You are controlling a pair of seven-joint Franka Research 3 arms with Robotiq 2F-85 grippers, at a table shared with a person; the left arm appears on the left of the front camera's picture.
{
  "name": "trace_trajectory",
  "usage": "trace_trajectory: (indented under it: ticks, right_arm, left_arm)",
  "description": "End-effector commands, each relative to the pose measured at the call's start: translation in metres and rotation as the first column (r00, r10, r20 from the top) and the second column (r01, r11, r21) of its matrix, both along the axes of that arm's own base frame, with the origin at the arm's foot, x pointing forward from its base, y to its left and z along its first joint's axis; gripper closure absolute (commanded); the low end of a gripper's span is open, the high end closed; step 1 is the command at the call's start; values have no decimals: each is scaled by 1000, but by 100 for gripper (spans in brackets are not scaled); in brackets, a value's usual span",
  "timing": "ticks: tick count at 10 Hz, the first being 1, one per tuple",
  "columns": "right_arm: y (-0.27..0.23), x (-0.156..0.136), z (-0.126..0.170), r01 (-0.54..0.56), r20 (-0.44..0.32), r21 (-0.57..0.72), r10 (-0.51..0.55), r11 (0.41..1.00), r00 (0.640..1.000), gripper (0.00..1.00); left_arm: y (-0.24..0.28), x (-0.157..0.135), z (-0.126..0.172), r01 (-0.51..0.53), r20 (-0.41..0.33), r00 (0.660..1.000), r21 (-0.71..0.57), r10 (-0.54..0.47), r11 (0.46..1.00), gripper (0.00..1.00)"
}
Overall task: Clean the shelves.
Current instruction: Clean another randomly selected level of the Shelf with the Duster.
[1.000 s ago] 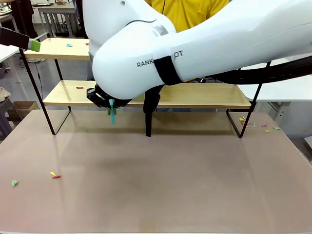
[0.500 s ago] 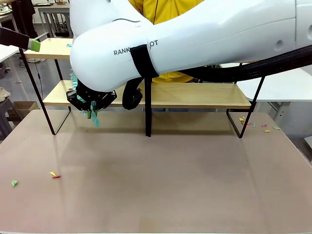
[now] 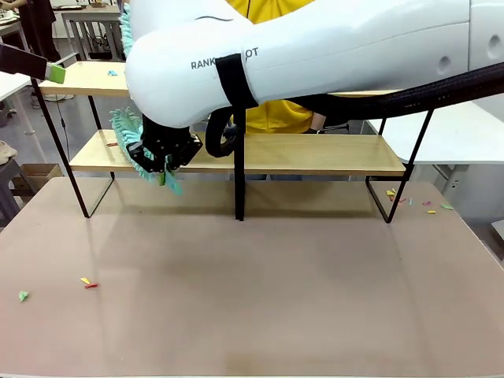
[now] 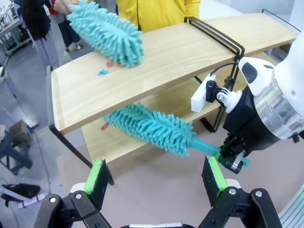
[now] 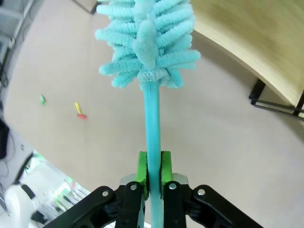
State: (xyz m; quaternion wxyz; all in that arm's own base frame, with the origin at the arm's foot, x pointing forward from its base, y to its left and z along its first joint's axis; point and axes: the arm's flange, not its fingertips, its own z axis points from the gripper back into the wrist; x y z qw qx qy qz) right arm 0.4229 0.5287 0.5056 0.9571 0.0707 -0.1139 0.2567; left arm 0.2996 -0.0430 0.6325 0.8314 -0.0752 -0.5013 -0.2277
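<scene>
At the far left edge of the front view, the left pincer (image 3: 55,74) is held level with the upper board, one green pad showing; in its wrist view the green pads (image 4: 97,175) stand wide apart with nothing between them, so it is judged to be waiting in reserve. The wide two-tier rack of light-wood boards on a thin black metal frame (image 3: 315,153) stands across the far side of the large beige tabletop (image 3: 276,291), filling the upper middle of the frame. On its upper board, at the upper left of the left wrist view, a second fluffy turquoise duster (image 4: 107,33) is pressed by a person's hand (image 4: 64,5) beside small coloured scraps (image 4: 103,72), apparently to sweep them off. The right pincer (image 3: 161,161) is clamped on the thin handle of a fluffy turquoise microfibre duster (image 4: 149,128), whose head is laid along the left end of the lower board so the fibres can brush a red scrap (image 4: 104,126) there. Compared with half a second ago, the pincer has only turned and shifted a little, the duster head staying by the left end of the lower board. At the lower left of the front view, loose scraps (image 3: 87,281) lie on the tabletop.
</scene>
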Motion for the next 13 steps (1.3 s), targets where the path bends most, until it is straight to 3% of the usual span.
trace_trajectory:
  ticks: [1,2,4,6,7,9,11,13]
  right_arm:
    - [-10,15,12,-238,-81,-16,236,971,968,87]
    - [-21,11,15,-424,-171,-2,418,906,892,87]
    - [-58,-3,24,-640,-291,6,614,768,734,87]
    - [-114,-10,39,-729,-298,10,698,685,651,87]
    - [-133,-14,45,-759,-263,98,753,643,604,87]
    - [-144,-16,46,-738,-242,166,752,654,613,87]
    - [-149,-17,43,-702,-241,174,721,691,650,87]
    - [-191,-25,54,-665,-244,171,685,727,686,87]
  left_arm:
    - [0,0,-1,-4,6,1000,0,4,1000,0]
    - [0,0,-1,-4,6,1000,0,4,1000,0]
    - [0,0,-1,-4,6,1000,0,4,1000,0]
    - [0,0,-1,-4,6,1000,0,4,1000,0]
    - [0,0,-1,-4,6,1000,0,4,1000,0]
    - [0,0,-1,-4,6,1000,0,4,1000,0]
    - [0,0,-1,-4,6,1000,0,4,1000,0]
    - [0,0,-1,-4,6,1000,0,4,1000,0]
